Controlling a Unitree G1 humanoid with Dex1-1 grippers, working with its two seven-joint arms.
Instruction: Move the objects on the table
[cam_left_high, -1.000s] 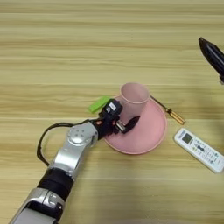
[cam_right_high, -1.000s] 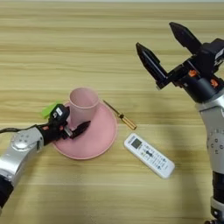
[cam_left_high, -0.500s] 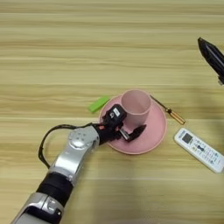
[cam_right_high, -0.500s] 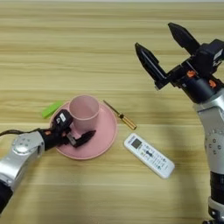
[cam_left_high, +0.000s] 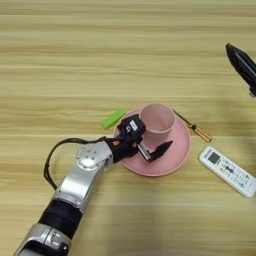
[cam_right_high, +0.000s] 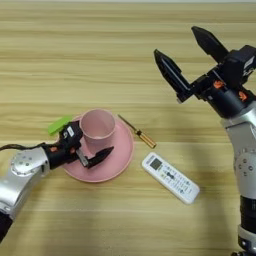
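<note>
Your left gripper (cam_left_high: 150, 145) rests on the pink saucer (cam_left_high: 172, 162), fingers spread wide, the pink cup (cam_left_high: 157, 119) between them. Your right gripper (cam_right_high: 192, 62) hovers wide open, the white remote control (cam_right_high: 170, 177) lying well below it

Pink plate (cam_left_high: 176, 161), round, flat on the wood, near centre-front. Non-task items: small green strip (cam_left_high: 113, 118), bright lime, lying flat just off the plate's far-left rim, angled diagonally; can't tell if it touches the rim. Small screwdriver (cam_right_high: 137, 132), thin dark shaft with an amber/orange handle, lying diagonal just right of the plate, shaft end toward the plate's far-right edge, handle pointing away toward front-right. Whether the tip touches the plate: can't tell. Both small items lie flat, on opposite sides of the plate.
</note>
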